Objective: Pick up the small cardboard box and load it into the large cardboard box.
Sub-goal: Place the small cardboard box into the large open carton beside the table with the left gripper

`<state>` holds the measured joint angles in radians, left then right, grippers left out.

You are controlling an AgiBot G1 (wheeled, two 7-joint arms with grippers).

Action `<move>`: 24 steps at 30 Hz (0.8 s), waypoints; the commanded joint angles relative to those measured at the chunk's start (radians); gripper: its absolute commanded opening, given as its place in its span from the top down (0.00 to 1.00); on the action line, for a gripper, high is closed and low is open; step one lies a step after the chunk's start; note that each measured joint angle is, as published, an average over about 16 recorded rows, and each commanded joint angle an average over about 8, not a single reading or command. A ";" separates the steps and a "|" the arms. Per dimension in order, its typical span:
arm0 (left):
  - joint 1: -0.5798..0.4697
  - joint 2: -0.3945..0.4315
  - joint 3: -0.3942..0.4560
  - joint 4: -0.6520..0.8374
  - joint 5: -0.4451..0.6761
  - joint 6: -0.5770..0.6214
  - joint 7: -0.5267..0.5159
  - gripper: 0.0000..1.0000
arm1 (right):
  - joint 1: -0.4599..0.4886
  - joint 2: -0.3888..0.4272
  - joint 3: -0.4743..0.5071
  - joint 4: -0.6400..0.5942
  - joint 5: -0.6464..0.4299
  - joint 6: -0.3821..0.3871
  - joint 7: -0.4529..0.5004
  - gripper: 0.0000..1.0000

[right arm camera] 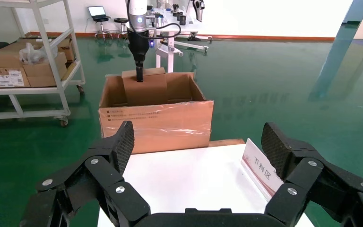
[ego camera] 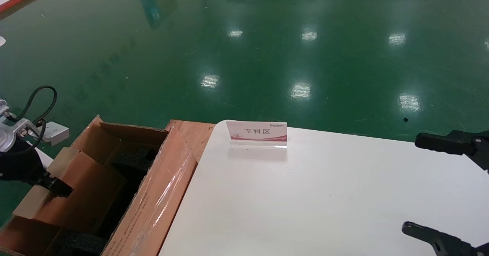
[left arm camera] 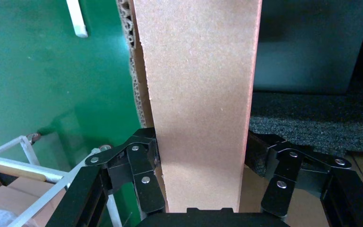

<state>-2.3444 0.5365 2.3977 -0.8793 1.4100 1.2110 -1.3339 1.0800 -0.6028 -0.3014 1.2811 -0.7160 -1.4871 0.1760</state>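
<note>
My left gripper (ego camera: 57, 186) is shut on the small cardboard box (ego camera: 82, 189), a plain pinkish-brown carton. It holds the carton partly down inside the large cardboard box (ego camera: 160, 195), over the black foam (left arm camera: 312, 118). The left wrist view shows the small cardboard box (left arm camera: 198, 94) filling the space between the fingers (left arm camera: 144, 165), next to the carton's corrugated wall (left arm camera: 134, 52). From the right wrist view, the small cardboard box (right arm camera: 144, 87) sticks up above the rim of the large cardboard box (right arm camera: 156, 123). My right gripper (ego camera: 424, 185) hangs open over the right of the white table (ego camera: 305, 195), holding nothing.
A small sign with red print (ego camera: 256, 133) stands at the table's far edge. A wooden board (ego camera: 195, 132) lies between the table and the carton. A white shelf cart (right arm camera: 33, 61) with cartons stands beyond, on the green floor (ego camera: 267, 57).
</note>
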 commanded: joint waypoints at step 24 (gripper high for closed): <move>0.074 0.029 -0.008 0.082 -0.046 -0.010 0.032 0.00 | 0.000 0.000 0.000 0.000 0.000 0.001 0.000 0.00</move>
<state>-2.2697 0.5661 2.3899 -0.7970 1.3640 1.2003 -1.3020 1.0799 -0.6025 -0.3018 1.2808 -0.7155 -1.4866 0.1756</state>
